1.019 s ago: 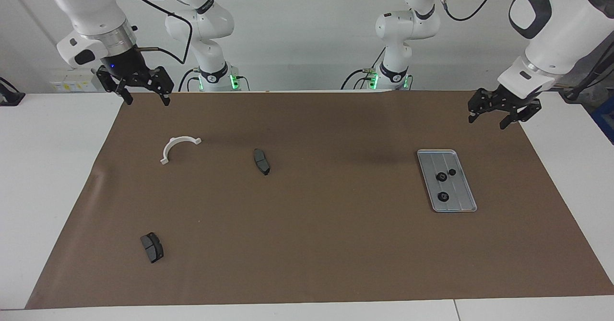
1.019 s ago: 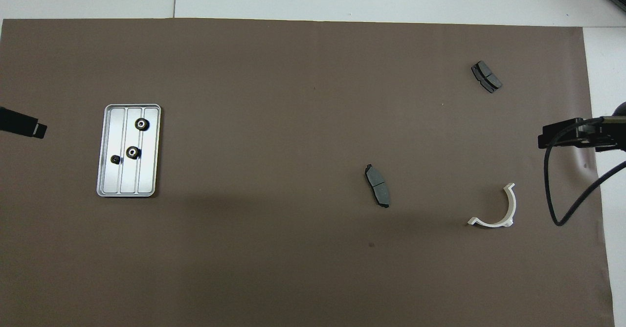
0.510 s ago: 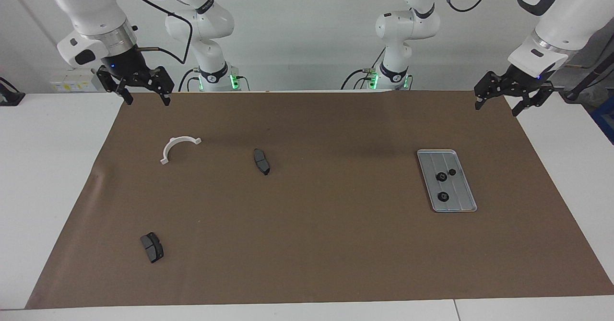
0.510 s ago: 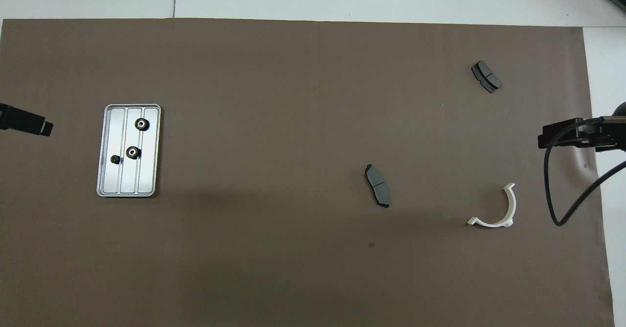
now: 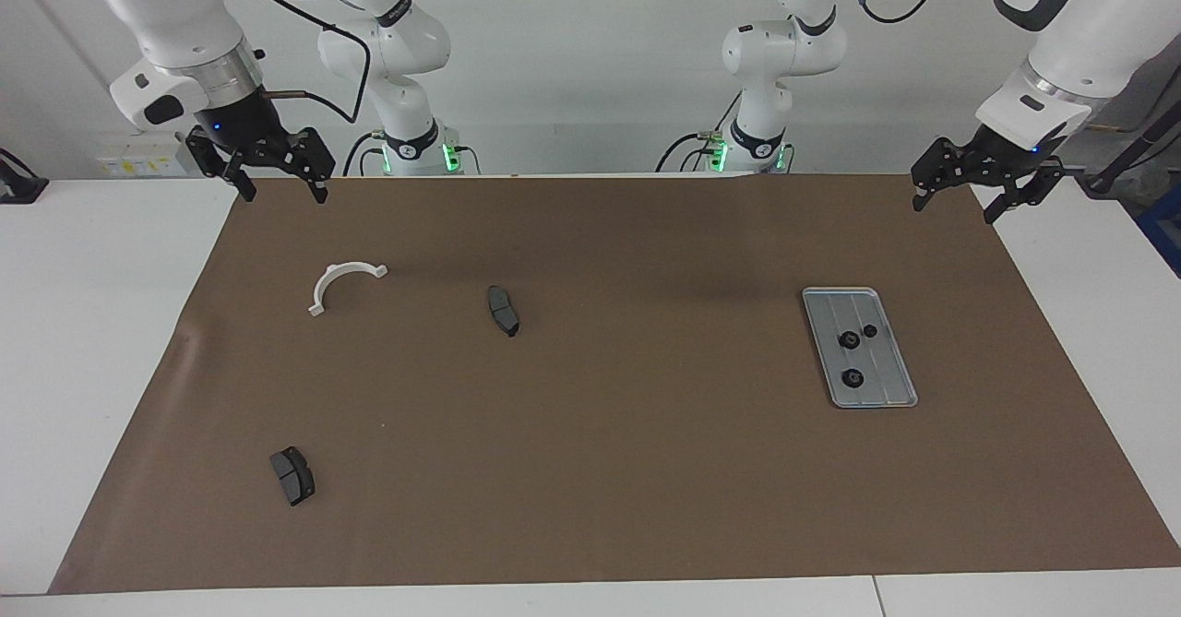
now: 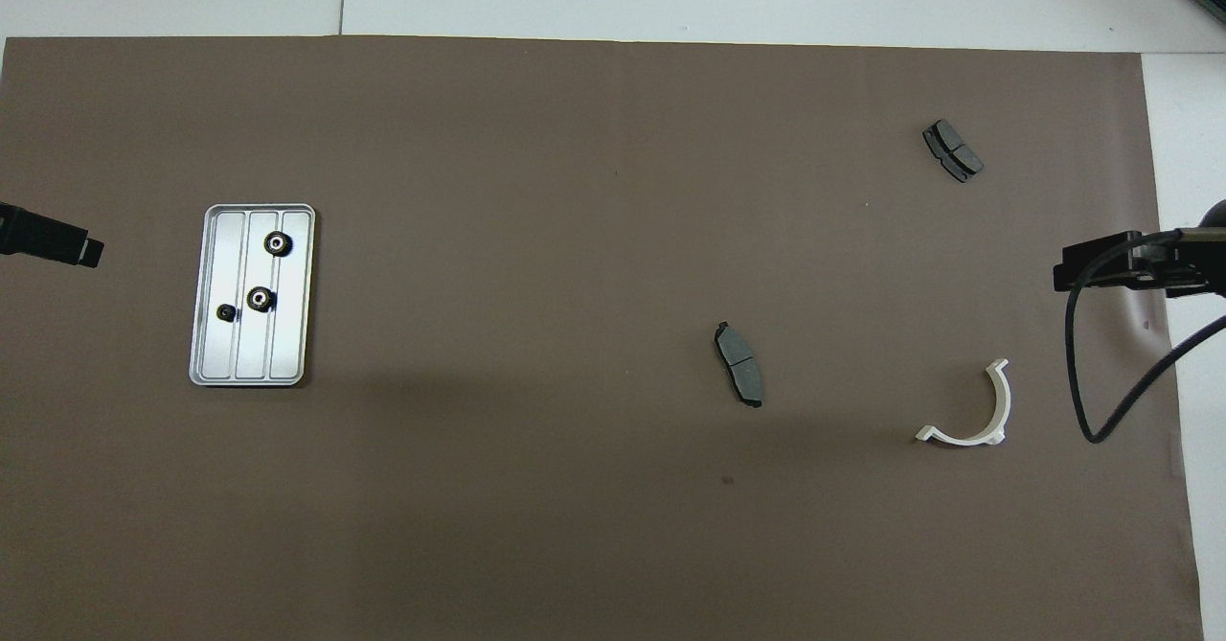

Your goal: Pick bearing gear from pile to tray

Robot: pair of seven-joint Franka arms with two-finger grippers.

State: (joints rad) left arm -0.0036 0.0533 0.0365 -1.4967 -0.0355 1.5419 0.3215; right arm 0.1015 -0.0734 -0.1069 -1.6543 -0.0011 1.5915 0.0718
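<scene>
The silver grooved tray (image 5: 884,363) (image 6: 292,334) lies on the brown mat toward the left arm's end. Three small black bearing gears (image 5: 848,339) (image 6: 260,299) rest in it. What remains of the pile sits toward the right arm's end: a white half-ring bracket (image 5: 330,278) (image 6: 958,438) and two dark brake pads (image 5: 503,311) (image 5: 292,475). My left gripper (image 5: 955,209) hangs open and empty over the mat's side edge, level with the tray. Over the mat's other side edge my right gripper (image 5: 285,196) is open and empty too.
The brown mat (image 5: 646,469) covers most of the white table (image 5: 92,322). One brake pad (image 6: 739,363) lies mid-mat, the other (image 6: 953,149) farther from the robots. A black cable (image 6: 1078,373) loops down from the right arm.
The left gripper rose, then held still. The right arm and all parts have not moved.
</scene>
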